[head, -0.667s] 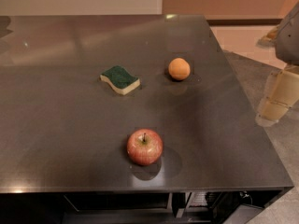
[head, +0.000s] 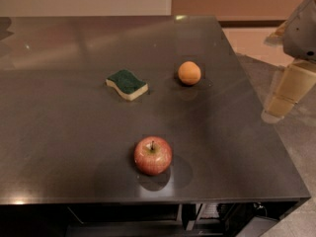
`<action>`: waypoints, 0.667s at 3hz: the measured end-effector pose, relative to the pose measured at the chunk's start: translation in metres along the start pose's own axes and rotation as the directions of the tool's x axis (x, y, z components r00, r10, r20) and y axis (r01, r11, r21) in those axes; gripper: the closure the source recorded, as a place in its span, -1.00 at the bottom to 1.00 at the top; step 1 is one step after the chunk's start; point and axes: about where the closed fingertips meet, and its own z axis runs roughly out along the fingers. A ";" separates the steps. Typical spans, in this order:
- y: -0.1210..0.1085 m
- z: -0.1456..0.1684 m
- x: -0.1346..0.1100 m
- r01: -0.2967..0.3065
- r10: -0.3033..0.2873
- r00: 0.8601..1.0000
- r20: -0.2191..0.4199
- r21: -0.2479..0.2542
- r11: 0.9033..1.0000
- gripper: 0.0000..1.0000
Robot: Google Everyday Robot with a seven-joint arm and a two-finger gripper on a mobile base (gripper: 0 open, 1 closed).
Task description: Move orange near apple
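The orange (head: pixel 189 73) is small, round and plain, and sits on the dark table (head: pixel 59 147) right of the middle, towards the back. The apple (head: pixel 153 155) is red with yellowish streaks and a dark stem, and stands upright near the front edge, well apart from the orange. My gripper (head: pixel 285 94) hangs at the far right of the view, beyond the table's right edge, off to the right of the orange and touching nothing.
A green-topped yellow sponge (head: pixel 127 84) lies left of the orange. The table's right edge (head: pixel 256 107) runs close to the gripper, with floor beyond it. The front edge drops to a dark shelf below.
The gripper has shifted slightly left at the right edge. The orange, apple and sponge have not moved.
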 end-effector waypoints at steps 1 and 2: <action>-0.025 0.020 -0.023 -0.009 0.010 0.999 0.047 -0.008 1.000 -1.00; -0.046 0.047 -0.044 -0.017 0.018 0.997 0.080 -0.016 1.000 -1.00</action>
